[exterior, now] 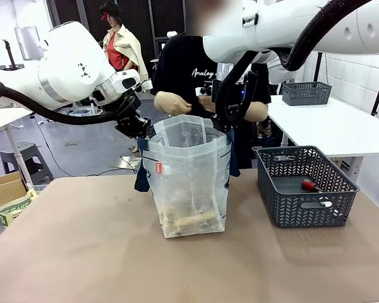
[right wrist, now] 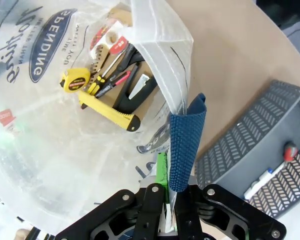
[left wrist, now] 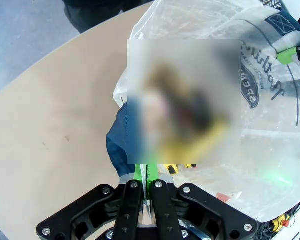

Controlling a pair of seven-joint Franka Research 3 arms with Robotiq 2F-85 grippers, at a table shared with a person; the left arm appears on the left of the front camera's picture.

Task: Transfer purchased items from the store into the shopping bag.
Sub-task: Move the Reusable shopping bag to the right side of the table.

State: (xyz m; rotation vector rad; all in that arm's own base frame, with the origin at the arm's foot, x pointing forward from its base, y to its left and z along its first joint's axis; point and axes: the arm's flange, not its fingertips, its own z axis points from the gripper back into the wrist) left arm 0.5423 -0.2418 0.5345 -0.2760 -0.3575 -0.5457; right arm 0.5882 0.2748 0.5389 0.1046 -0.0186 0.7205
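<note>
Translucent whitish plastic makes up the shopping bag, which stands upright in the middle of the tan worktop with its mouth spread open. The left gripper has its jaws closed on the bag's left rim, beside a navy blue woven strap handle. The right gripper has its jaws pinched shut on the right rim, together with the other navy strap handle.

At the bottom of the bag lie the purchased items, among them a yellow tape measure and a yellow utility knife. A person's hand hovers at the far side of the mouth. To the right, apart from the bag, sits a dark grey lattice basket holding a red-handled tool.

The film looks thin, soft and slick, so it would likely sag shut if either side were let go. The textured straps seem the surer hold, since they look stronger and less slippery than bare film. The hard tools probably put the weight low, and sharp edges might pierce the wall if the bag were dragged.
</note>
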